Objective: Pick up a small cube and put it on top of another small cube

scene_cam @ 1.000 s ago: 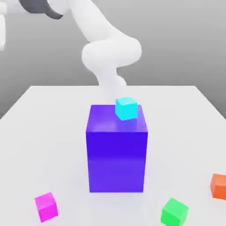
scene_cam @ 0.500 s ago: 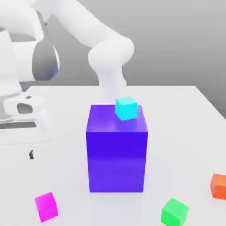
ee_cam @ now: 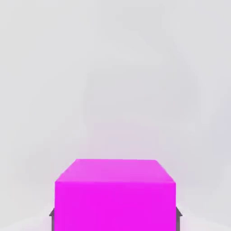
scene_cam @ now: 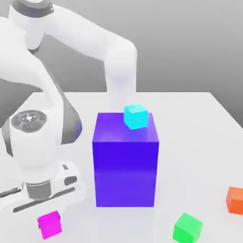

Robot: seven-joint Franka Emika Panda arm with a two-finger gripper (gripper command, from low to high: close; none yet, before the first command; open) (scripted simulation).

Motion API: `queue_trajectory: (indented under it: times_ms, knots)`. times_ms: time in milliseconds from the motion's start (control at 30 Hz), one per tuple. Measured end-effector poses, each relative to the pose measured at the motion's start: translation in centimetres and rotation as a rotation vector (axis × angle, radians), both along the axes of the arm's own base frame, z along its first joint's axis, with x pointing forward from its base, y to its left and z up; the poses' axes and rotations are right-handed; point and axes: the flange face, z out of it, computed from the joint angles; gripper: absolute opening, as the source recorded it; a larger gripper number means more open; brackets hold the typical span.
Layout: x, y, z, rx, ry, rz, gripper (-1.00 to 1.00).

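Step in hand: grasp. Gripper low over magenta cube, fingers clenched on its sides. Cube on table, near big blue block. Next: lift, carry to green cube beyond block, set squarely atop.

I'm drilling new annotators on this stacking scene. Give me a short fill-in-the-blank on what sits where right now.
1. The cyan cube rests on top of the big ____ block.
2. The gripper has its fingers closed on the ____ cube.
3. The green cube lies on the table, between the big block and the ____ cube.

Missing words: blue-purple; magenta; orange
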Motion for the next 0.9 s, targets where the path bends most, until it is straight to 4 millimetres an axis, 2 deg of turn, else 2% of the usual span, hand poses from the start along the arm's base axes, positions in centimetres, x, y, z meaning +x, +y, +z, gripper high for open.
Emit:
queue_trajectory:
  times_ms: [67, 133, 200, 367, 533, 700, 833, 900]
  knots:
    - [0.1, -0.1, 1.7, 0.001, 0.000, -0.001, -1.00]
    - [0.1, 0.0, 4.7, 0.001, 0.000, 0.000, -1.00]
    - [0.7, 1.6, 6.3, 0.001, 0.002, 0.023, -1.00]
    - [3.0, 9.1, 7.7, 0.003, 0.008, 0.116, -1.00]
    - [4.2, 17.2, 8.9, 0.002, 0.011, 0.204, -1.00]
    - [4.1, 25.6, 10.2, 0.001, 0.009, 0.285, -1.00]
    - [3.0, 32.4, 11.4, 0.001, 0.003, 0.344, -1.00]
    - [2.8, 33.9, 9.9, 0.002, 0.001, 0.355, -1.00]
